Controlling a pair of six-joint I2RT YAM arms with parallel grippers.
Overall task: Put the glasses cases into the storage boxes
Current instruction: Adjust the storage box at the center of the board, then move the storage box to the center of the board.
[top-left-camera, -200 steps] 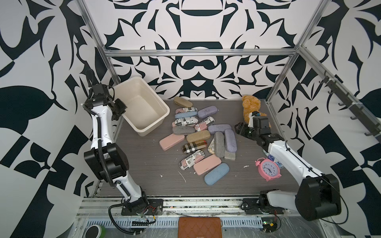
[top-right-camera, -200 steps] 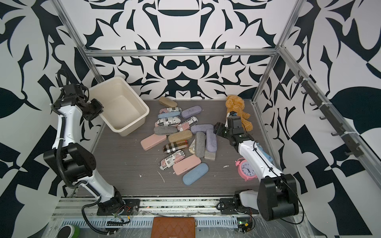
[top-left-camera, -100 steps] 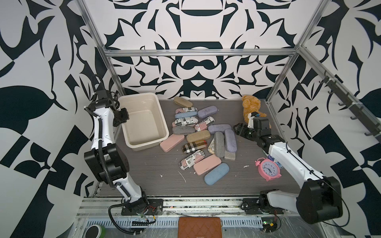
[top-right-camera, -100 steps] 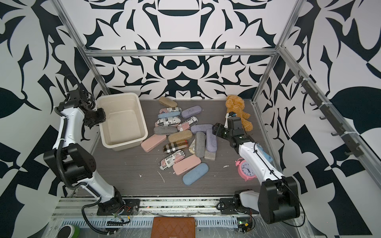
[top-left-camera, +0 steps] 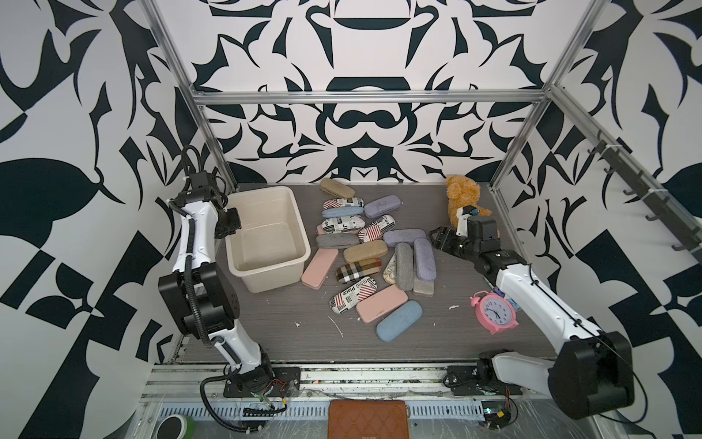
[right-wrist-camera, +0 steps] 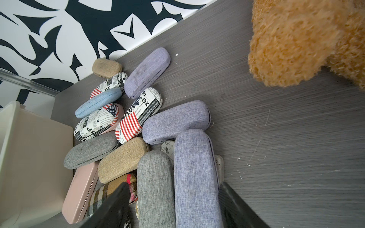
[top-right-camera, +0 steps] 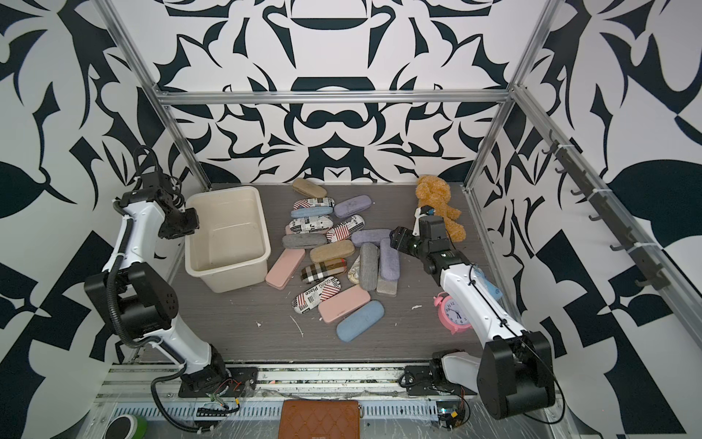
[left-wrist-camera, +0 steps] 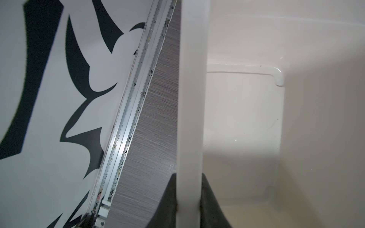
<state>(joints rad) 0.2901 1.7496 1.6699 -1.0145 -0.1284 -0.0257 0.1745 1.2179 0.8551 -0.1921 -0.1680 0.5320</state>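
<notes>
Left wrist view: left pincer [left-wrist-camera: 189,205] clamps the tub rim [left-wrist-camera: 192,98]; right pincer [right-wrist-camera: 172,186] gapes by glasses cases [right-wrist-camera: 194,167].

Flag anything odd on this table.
White scraps litter the table near the glasses cases, which lie jumbled, some overlapping. A teddy bear and pink alarm clock sit beside them. The left gripper pinches the cream tub by its rim.

This is a lab robot cell — black-and-white patterned walls [top-left-camera: 361,38], an aluminium frame [top-left-camera: 364,98], two arms [top-left-camera: 532,296] bolted to a rail [top-left-camera: 380,374].
</notes>
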